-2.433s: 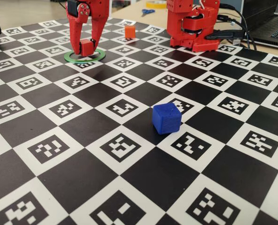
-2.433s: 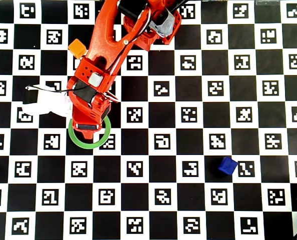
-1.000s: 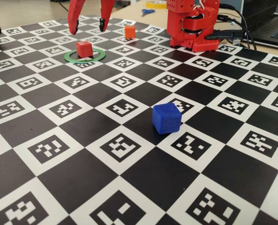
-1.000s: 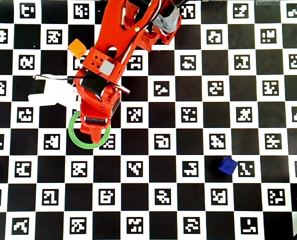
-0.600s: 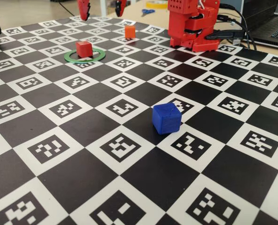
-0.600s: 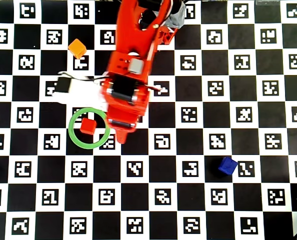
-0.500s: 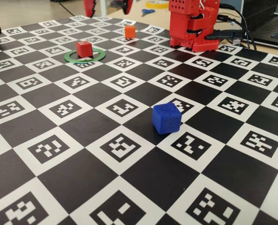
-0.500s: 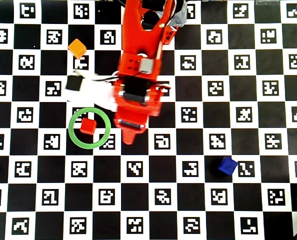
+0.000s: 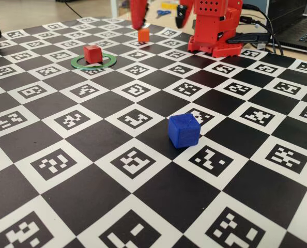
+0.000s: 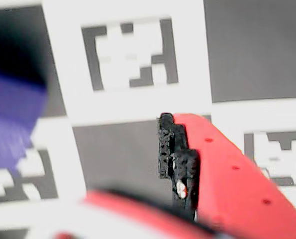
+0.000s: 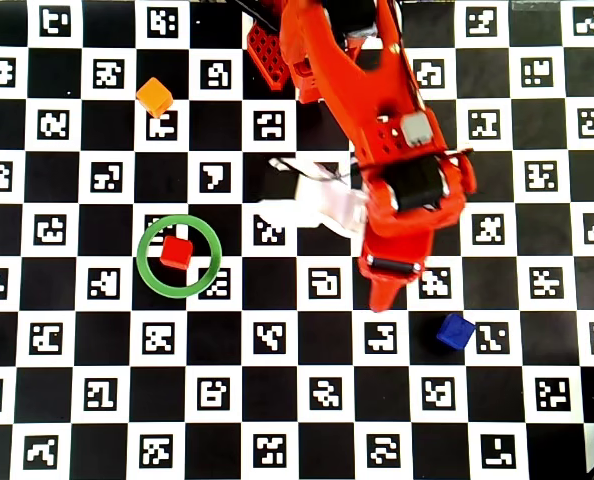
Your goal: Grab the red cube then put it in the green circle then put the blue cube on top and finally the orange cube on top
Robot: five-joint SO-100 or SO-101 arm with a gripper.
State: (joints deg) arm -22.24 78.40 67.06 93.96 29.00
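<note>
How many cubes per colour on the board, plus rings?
red cube: 1
blue cube: 1
orange cube: 1
green circle: 1
Total: 4 things, 3 of them cubes.

A low fixed camera looks across the checkered tabletop (image 9: 91,201) toward the arm's base, the blue cube (image 9: 184,130) nearest. The overhead camera looks straight down on the same board. The wrist camera, very close and blurred, apparently shares that cube (image 10: 11,117).
</note>
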